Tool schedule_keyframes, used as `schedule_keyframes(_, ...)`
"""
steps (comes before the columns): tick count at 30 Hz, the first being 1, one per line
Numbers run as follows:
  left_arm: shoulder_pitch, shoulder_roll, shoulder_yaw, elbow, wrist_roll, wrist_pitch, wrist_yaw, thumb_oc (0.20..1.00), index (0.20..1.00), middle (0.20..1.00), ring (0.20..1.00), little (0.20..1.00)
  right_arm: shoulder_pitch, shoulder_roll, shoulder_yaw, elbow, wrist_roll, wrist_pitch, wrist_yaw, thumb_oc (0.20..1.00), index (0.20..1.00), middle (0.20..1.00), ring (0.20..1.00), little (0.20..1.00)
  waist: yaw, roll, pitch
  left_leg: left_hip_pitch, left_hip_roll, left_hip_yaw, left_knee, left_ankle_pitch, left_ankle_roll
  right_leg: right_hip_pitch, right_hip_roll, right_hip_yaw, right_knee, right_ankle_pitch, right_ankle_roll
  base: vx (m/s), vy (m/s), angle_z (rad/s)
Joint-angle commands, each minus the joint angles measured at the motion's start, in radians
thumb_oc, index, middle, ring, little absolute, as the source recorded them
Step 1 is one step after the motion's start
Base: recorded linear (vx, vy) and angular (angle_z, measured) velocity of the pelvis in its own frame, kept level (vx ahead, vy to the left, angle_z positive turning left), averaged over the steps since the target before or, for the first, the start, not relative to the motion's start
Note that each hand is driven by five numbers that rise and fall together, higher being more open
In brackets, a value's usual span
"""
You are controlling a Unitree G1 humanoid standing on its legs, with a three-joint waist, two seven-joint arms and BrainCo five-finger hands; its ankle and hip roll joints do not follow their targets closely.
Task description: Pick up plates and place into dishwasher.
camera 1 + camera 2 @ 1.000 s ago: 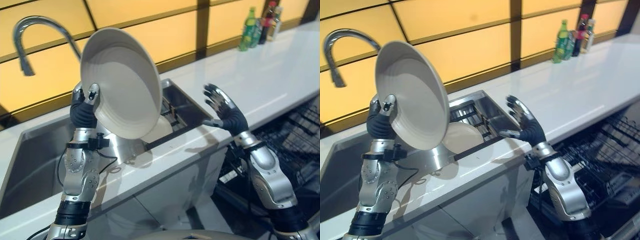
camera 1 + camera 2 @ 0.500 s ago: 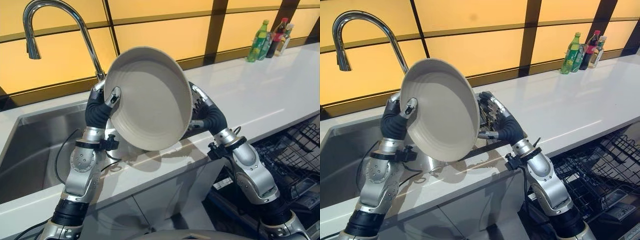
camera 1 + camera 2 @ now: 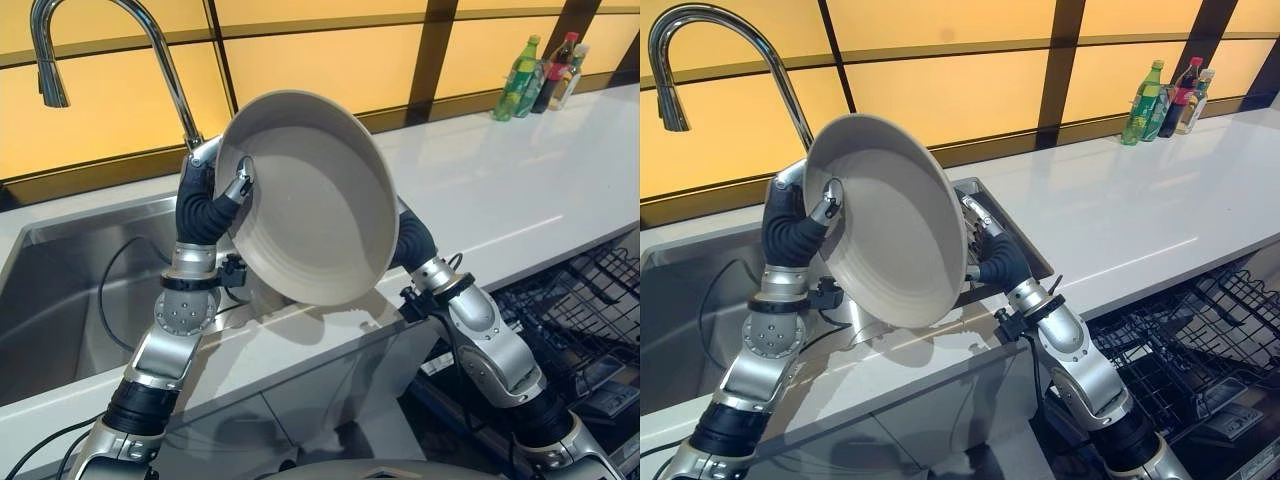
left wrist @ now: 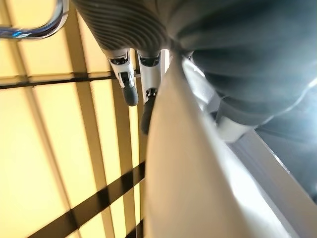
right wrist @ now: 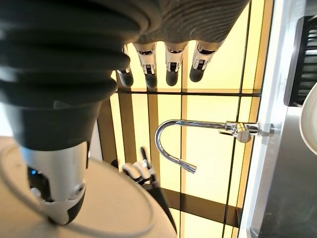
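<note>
Amber wall panels with dark strips fill the upper frame behind a white counter. At centre, a large cream plate with a raised rim and faint concentric rings is held tilted on edge above the steel sink. The left hand pinches its rim, thumb on the inner face. The right hand sits behind the plate's far edge with fingers straight. A curved tap rises upper left, bottles stand upper right, and the dishwasher rack lies lower right.

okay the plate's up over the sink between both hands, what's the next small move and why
Probably close the right hand onto the plate rim. The left hand pinches the opposite edge, while the right's fingers look straight in its wrist view. The dishwasher rack sits on the right.
</note>
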Motion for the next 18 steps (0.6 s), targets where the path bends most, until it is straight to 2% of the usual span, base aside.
schedule_keyframes(1, -0.097, 0.055, -0.054, 0.012, 0.079, -0.042, 0.028, 0.200, 0.200, 0.200, 0.200, 0.200, -0.120, 0.015, 0.027, -0.046, 0.019, -0.023, -0.014, 1.000, 1.000, 1.000, 1.000, 1.000, 0.015, -0.021, -0.022, 0.052, 0.045, 0.057, 0.009, -0.069, -0.014, -0.058, -0.016, -0.041, 0.007, 0.063, 0.013, 0.00, 0.000, 0.00)
schedule_keyframes(8, -0.061, 0.106, 0.021, 0.060, 0.113, -0.058, 0.124, 0.200, 0.200, 0.200, 0.200, 0.200, -0.089, -0.025, -0.049, -0.028, 0.025, -0.034, -0.061, 1.000, 1.000, 1.000, 1.000, 1.000, 0.007, -0.020, -0.032, 0.055, 0.052, 0.070, 0.007, -0.067, -0.016, -0.062, -0.014, -0.043, 0.007, 0.066, 0.014, 0.01, 0.011, -0.10)
schedule_keyframes(12, -0.040, 0.115, 0.063, 0.075, 0.128, -0.070, 0.145, 0.200, 0.200, 0.200, 0.200, 0.200, -0.086, -0.039, -0.110, -0.021, 0.011, -0.065, -0.114, 1.000, 1.000, 1.000, 1.000, 1.000, 0.006, -0.017, -0.036, 0.054, 0.055, 0.072, 0.007, -0.067, -0.016, -0.064, -0.013, -0.047, 0.008, 0.065, 0.013, 0.00, 0.000, 0.00)
schedule_keyframes(18, -0.012, 0.116, 0.107, 0.093, 0.145, -0.076, 0.144, 0.200, 0.200, 0.200, 0.200, 0.200, -0.108, -0.058, -0.232, -0.020, -0.027, -0.158, -0.259, 1.000, 1.000, 1.000, 1.000, 1.000, 0.007, -0.012, -0.045, 0.051, 0.054, 0.069, 0.008, -0.072, -0.016, -0.065, -0.013, -0.052, 0.008, 0.063, 0.011, 0.00, 0.000, 0.00)
